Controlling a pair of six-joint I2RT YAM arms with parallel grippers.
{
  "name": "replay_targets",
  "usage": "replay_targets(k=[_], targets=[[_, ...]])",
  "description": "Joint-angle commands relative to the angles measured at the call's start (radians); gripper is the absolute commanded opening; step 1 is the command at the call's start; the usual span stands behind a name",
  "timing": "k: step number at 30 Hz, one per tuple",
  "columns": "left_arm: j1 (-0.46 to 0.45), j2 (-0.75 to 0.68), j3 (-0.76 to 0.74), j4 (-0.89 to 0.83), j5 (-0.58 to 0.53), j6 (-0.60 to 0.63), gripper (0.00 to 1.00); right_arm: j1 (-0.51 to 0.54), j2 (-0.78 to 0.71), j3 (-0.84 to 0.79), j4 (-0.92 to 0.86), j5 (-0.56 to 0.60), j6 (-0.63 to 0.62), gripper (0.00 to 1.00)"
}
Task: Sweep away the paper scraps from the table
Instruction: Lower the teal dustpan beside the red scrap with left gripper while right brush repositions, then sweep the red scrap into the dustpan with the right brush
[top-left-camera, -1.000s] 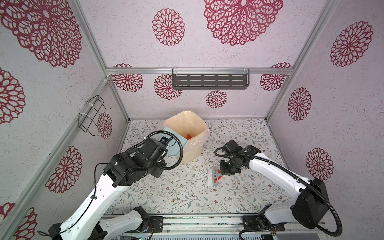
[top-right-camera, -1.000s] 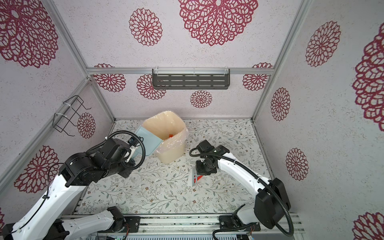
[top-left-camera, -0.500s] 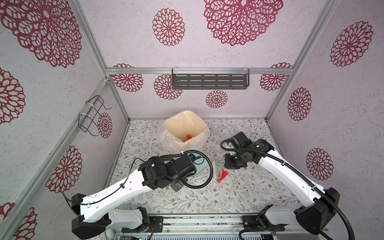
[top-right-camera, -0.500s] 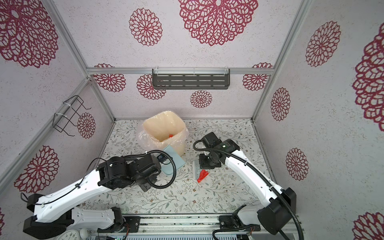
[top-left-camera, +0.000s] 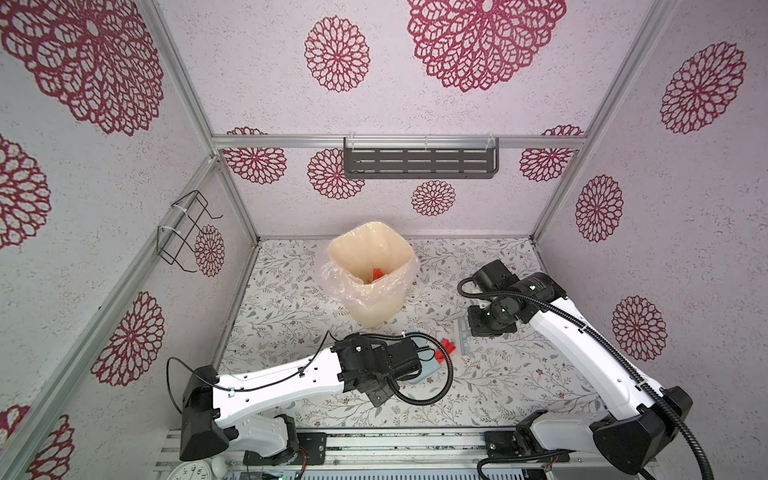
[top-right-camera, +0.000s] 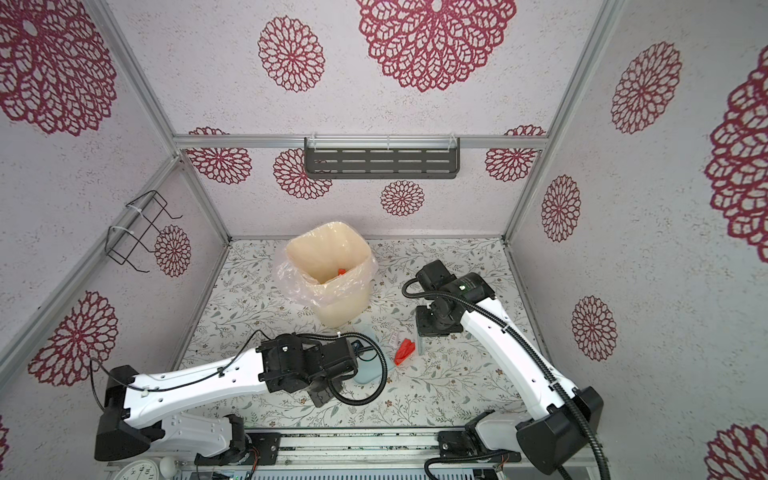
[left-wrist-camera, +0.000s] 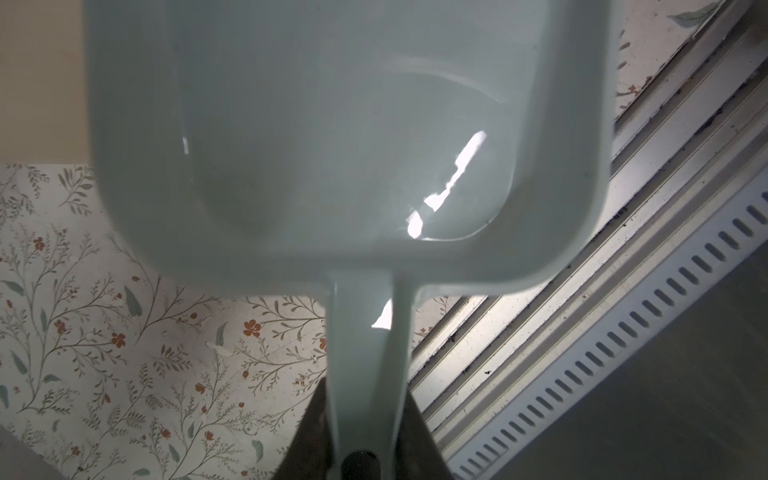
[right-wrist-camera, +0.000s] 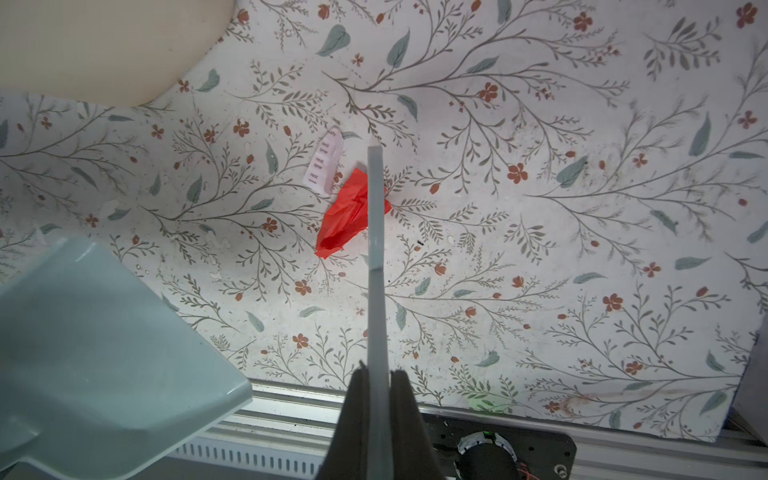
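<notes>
Holding dustpan (right-wrist-camera: 104, 353) and brush (right-wrist-camera: 376, 208) by two paper scraps (right-wrist-camera: 336, 195) a bit right of the table (right-wrist-camera: 582, 208) centre.
Clamping the pale blue dustpan by its handle is the left gripper (left-wrist-camera: 361, 436), with the pan sitting just left of the scraps and apart from them; can't tell if it is touching the table. Pinching the thin pale brush tight is the right gripper (right-wrist-camera: 376, 399), with the brush hanging at the right side of the red scrap (right-wrist-camera: 347, 212), contact unclear. Lying just beside the red one, toward the back edge, is the white printed scrap (right-wrist-camera: 325, 164). Standing nearer the back edge is a cream bin (top-left-camera: 374, 311) with a plastic liner, a red bit (top-left-camera: 377, 273) showing inside.
</notes>
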Motion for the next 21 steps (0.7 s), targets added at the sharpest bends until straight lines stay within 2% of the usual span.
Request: replay_targets(k=[1,10,21], targets=[[-0.009,0.020,-0.033,0.107,0.030,0.024,0.00,-0.004,0.023,0.022,-0.022,0.064,-0.041,0.00],[0.002,0.126,-0.120,0.229,0.080,0.092,0.00,-0.005,0.123,0.036,-0.017,0.137,-0.108,0.00],[0.048,0.207,-0.116,0.239,0.150,0.083,0.00,-0.005,0.190,0.058,-0.004,0.152,-0.138,0.00]])
